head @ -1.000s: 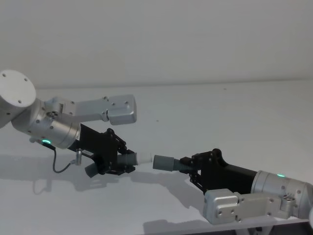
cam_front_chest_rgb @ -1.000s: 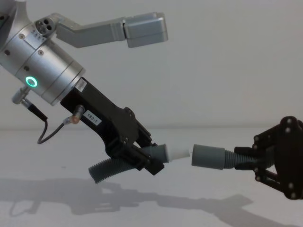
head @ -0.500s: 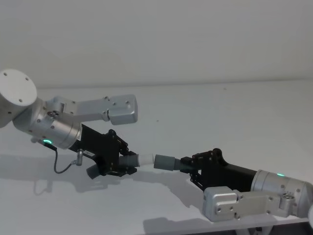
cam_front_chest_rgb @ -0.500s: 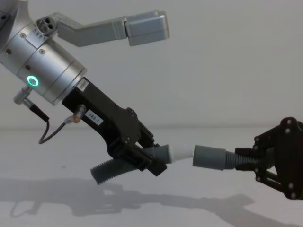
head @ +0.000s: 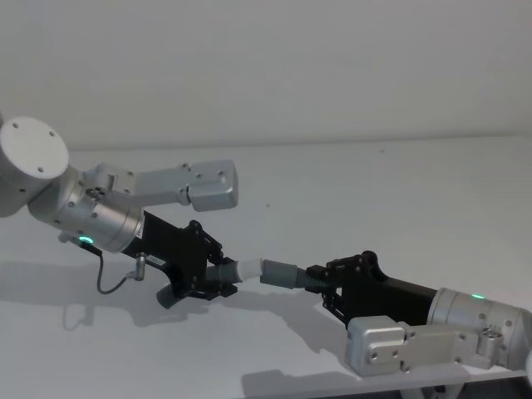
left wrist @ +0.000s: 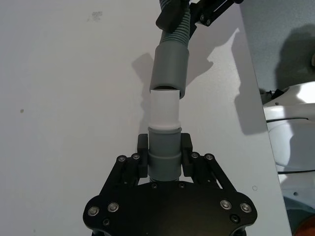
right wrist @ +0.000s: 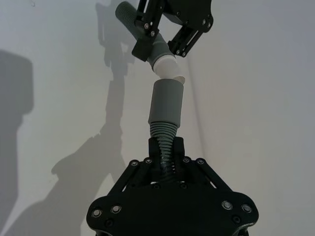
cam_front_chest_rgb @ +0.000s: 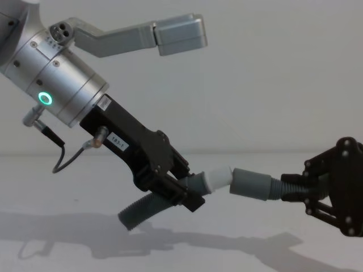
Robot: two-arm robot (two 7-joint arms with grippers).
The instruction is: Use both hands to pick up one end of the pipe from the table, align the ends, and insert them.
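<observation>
Left black plastic gripper (head: 218,278) has its jaws pressed together on the dark grey ribbed hose piece (cam_front_chest_rgb: 142,209), just behind its narrow white tip (head: 248,268). Right black gripper (head: 320,278) pinches the ribs of the second grey hose piece (right wrist: 163,132) behind its wider smooth cuff (head: 281,273). Both hang above the matte white table (head: 391,191), the tip touching the cuff's mouth at a slight angle.
</observation>
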